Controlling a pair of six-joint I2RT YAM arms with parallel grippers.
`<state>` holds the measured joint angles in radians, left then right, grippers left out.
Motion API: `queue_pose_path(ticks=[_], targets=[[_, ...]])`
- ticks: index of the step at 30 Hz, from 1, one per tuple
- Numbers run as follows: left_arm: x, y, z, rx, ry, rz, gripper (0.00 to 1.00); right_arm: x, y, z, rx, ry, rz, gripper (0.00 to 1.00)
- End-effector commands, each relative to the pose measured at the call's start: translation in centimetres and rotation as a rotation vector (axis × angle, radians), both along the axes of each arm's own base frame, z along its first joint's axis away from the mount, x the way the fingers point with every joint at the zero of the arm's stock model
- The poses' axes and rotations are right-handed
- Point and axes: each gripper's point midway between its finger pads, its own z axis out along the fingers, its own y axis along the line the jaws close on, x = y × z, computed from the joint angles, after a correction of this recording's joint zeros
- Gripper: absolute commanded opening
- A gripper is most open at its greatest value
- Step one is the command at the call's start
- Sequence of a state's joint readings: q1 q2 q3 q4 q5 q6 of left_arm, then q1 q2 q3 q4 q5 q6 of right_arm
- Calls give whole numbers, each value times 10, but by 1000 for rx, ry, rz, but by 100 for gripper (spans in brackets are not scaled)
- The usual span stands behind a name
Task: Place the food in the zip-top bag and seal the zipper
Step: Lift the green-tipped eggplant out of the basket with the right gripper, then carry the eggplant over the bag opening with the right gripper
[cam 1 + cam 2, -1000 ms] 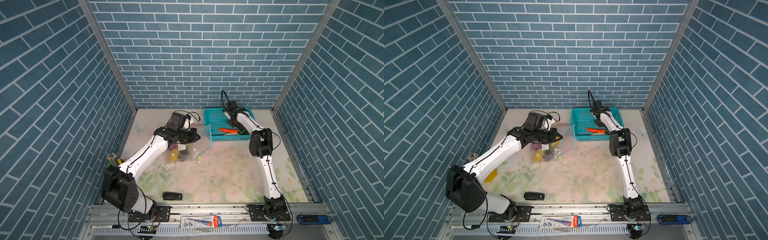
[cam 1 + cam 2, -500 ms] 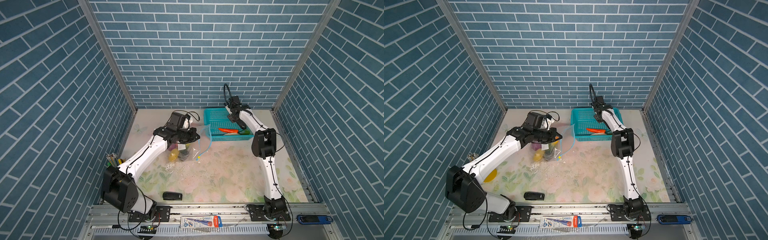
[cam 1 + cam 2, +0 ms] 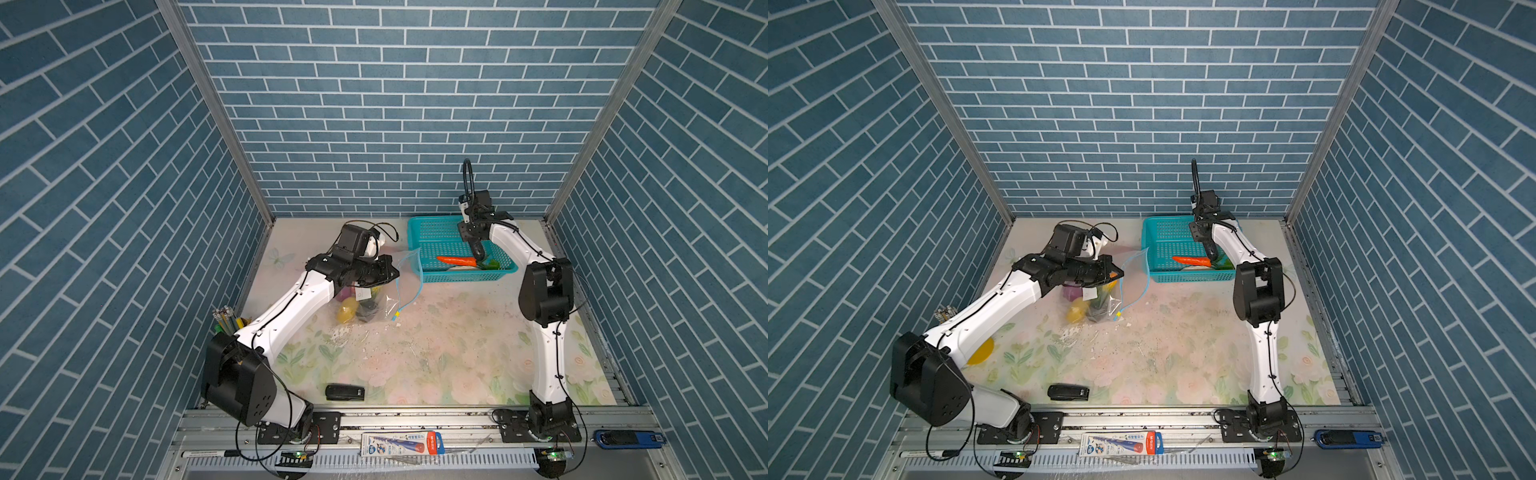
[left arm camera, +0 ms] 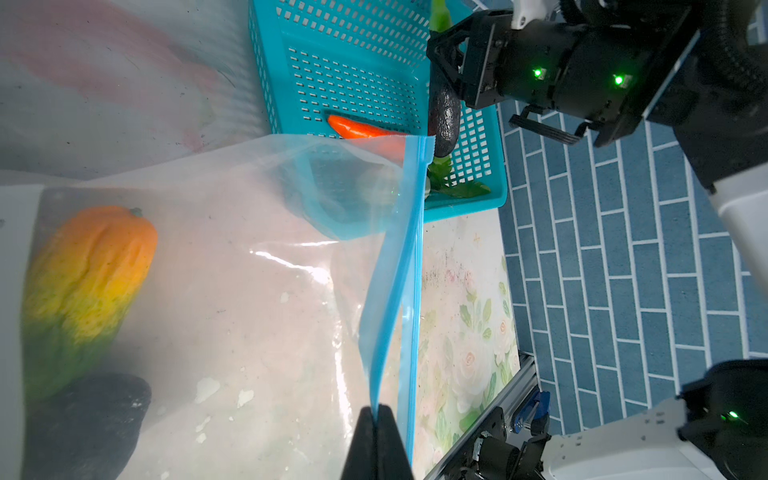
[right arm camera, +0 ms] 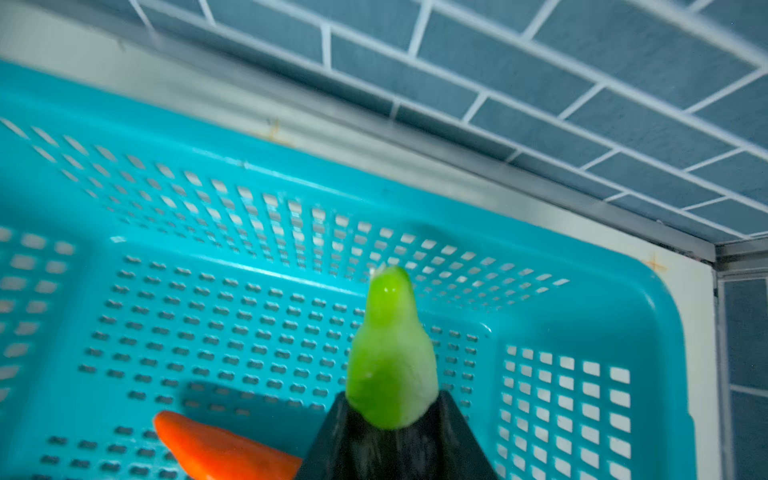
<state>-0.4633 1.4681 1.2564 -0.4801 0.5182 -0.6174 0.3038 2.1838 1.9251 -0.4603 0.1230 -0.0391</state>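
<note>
Clear crinkled plastic, same as a second ago: zip-top bag (image 4: 249,291) hung up by one edge, bottom slumped on the table (image 3: 457,353) just beside the teal basket (image 3: 465,277). Pinched by the left gripper (image 4: 377,409), jaws pressed flat together on the light-blue zipper (image 4: 399,266), with no shift in that arm since the earlier frames. Gapes toward the basket, mouth still unsealed. Ends low near the table in the yellowish slider tab (image 3: 395,318). Already holds a yellow piece (image 3: 347,311), a purple piece (image 3: 1071,293) and a dark piece (image 3: 365,312), pooled at the bottom. Different over at the basket: clamped partway closed in the right gripper (image 5: 390,405), a dark vegetable (image 4: 444,118), its pale green end poking out past the fingertips in the right wrist view. Sat lower among the other food a second ago; now raised above the basket floor, with the wrist carried up and toward the back wall and the elbow swung outward. Possibly still brushing the orange carrot (image 3: 456,260) with its lower tip; hard to settle from either top view. Left lying in the basket near its front wall: that carrot and a leafy green piece (image 3: 490,264), side by side. Unmoved near the front rail: a small black device (image 3: 345,392).
</note>
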Motion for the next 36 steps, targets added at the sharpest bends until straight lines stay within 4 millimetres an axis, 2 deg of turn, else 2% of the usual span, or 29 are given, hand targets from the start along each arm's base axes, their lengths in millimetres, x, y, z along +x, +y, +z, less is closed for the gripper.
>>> queue_pose_path(ticks=[1, 7, 11, 24, 29, 36], targets=[[1, 2, 8, -13, -21, 10, 0, 5, 11, 77, 321, -240, -80, 13], [3, -1, 7, -30, 4, 11, 0, -18, 12, 115, 601, -375, -145, 10], [7, -4, 10, -34, 4, 7, 0, -38, 18, 127, 772, -371, -156, 9], [23, -15, 7, -58, 17, 10, 0, -135, 57, 172, 1043, -450, -111, 11], [26, -17, 4, -62, 23, 11, 0, -162, 78, 175, 1118, -461, -94, 11], [26, -16, 4, -66, 21, 19, 0, -192, 114, 164, 1154, -396, -48, 13]])
